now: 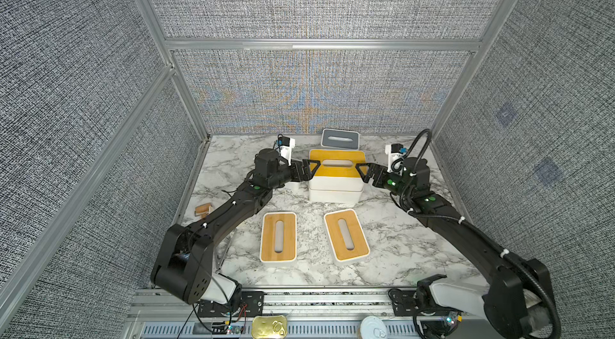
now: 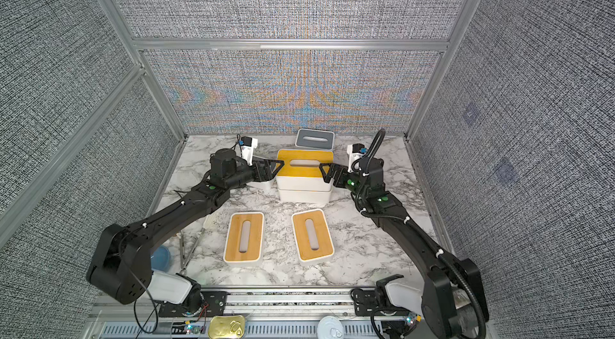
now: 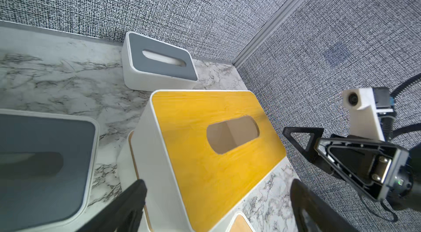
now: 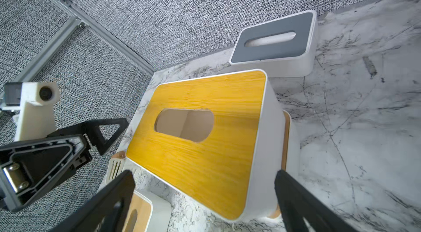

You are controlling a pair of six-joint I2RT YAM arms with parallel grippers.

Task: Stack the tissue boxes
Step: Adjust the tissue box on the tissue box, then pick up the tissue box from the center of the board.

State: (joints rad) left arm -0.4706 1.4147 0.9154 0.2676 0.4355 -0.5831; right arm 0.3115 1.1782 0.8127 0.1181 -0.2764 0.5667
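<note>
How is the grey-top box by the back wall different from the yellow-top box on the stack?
The grey-top box has a grey lid, the yellow-top box a yellow one. The grey-top box stands on the table; the yellow-top box sits on a lower box. Open left gripper and right gripper flank the yellow-top box, not the grey-top box. Both have white bodies and oval slots.

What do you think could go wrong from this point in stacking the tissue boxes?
1. The top bamboo box sits offset on the lower box, whose lid edge peeks out; a nudge from the open left gripper or right gripper flanking it might slide it off.
2. A grey box lies close beside them, near the left gripper; swinging that way could knock it.
</note>
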